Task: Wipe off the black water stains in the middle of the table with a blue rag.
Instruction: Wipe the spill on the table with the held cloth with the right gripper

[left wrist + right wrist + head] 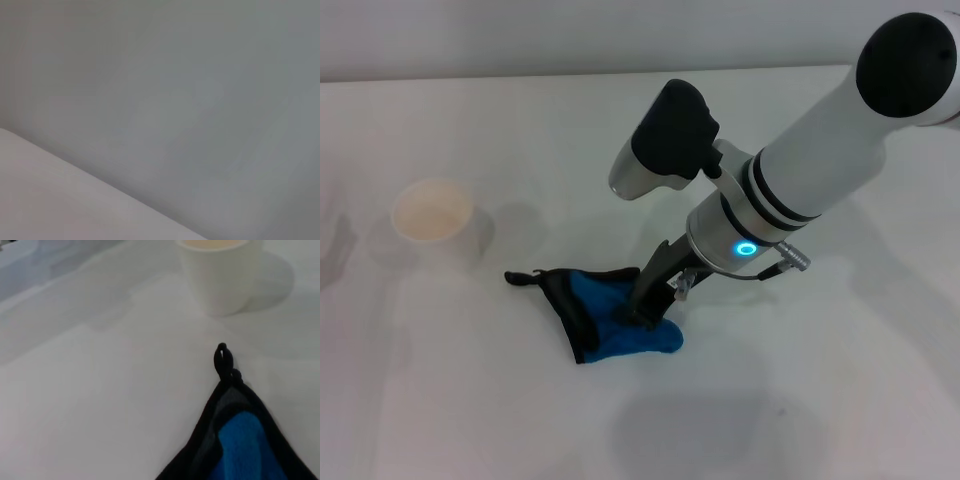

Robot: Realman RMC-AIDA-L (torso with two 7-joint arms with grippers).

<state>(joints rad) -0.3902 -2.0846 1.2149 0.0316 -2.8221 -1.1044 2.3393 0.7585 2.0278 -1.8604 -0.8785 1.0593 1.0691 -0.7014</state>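
Note:
The blue rag (pixel 605 305) with its black edging lies crumpled on the white table (pixel 820 400), just left of centre. My right gripper (pixel 646 314) comes down from the right and is shut on the rag's right part, with its tips down at the tabletop. In the right wrist view the blue rag (pixel 245 445) fills one corner, and its thin black loop (pixel 222 357) points toward the cup. The black water stains are not visible in any view. My left gripper is out of view, and the left wrist view shows only blank grey and pale surfaces.
A white paper cup (pixel 432 215) stands upright on the left of the table, a short way from the rag's loop; it appears as the cup (pixel 220 275) in the right wrist view. The table's far edge (pixel 520 78) runs along the back.

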